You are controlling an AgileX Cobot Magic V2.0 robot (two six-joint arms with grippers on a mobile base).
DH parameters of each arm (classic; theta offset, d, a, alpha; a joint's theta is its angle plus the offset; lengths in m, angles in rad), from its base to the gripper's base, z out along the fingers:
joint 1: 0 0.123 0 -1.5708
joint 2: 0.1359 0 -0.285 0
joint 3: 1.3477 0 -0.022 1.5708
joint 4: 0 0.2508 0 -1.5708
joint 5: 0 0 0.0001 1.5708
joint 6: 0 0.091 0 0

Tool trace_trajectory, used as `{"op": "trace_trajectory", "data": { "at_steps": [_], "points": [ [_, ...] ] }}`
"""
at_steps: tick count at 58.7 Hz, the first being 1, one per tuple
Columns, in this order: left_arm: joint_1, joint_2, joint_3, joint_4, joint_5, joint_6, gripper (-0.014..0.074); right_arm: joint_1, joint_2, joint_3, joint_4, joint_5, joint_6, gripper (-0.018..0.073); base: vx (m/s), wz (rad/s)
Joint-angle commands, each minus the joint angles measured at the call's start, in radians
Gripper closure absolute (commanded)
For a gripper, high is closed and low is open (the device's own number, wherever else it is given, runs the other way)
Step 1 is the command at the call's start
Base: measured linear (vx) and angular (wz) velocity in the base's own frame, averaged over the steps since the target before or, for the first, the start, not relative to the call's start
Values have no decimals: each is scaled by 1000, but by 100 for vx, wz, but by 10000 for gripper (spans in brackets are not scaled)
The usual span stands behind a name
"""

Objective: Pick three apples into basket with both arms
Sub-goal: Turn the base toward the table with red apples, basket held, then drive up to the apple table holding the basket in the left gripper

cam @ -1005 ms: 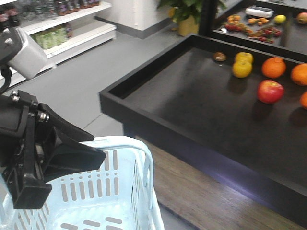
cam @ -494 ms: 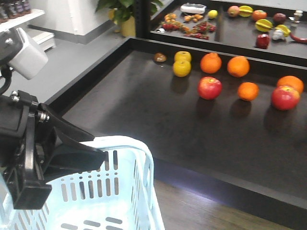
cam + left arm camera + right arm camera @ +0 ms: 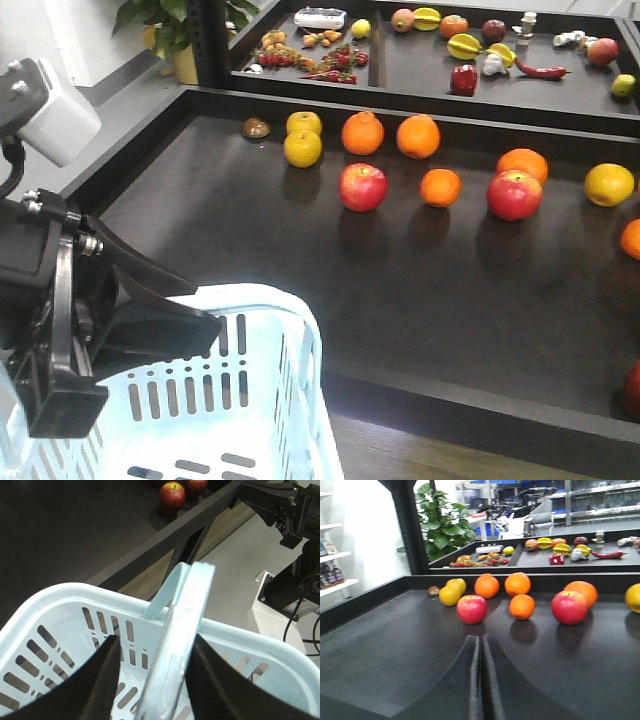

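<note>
The pale blue slotted basket (image 3: pixel 270 400) hangs at the lower left, off the black display table (image 3: pixel 400 395). My left gripper (image 3: pixel 154 640) is shut on its raised loop handle (image 3: pixel 187 600), one black finger on each side. Two dark red apples (image 3: pixel 171 495) lie near the table's front edge, close to the right arm; one of them shows at the right edge of the front view (image 3: pixel 632 390). Two brighter red apples (image 3: pixel 363 187) (image 3: pixel 514 195) sit mid-table. My right gripper (image 3: pixel 481 639) hovers low over the table, shut and empty, pointing between them.
Oranges (image 3: pixel 419 136) and yellow fruit (image 3: pixel 303 148) lie towards the back of the table, which has a raised black rim. A second table (image 3: pixel 420 60) with assorted produce stands behind it. A potted plant (image 3: pixel 165 25) stands at the far left.
The whole view has swung to the right, so the table now fills the frame and more fruit shows. The left gripper and basket keep the same place in the frame.
</note>
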Motion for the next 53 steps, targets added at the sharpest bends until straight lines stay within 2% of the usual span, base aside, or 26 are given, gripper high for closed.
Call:
{"op": "trace_trajectory", "data": {
  "at_steps": [1, 53],
  "points": [
    [-6, -20, -23, -58, -57, -10, 602, -5, -12, 14, -6, -75, -5, 567, 6, -21],
    [-6, -20, -23, -58, -57, -10, 602, -5, -12, 14, -6, -75, -5, 567, 7, -14]
  ]
}}
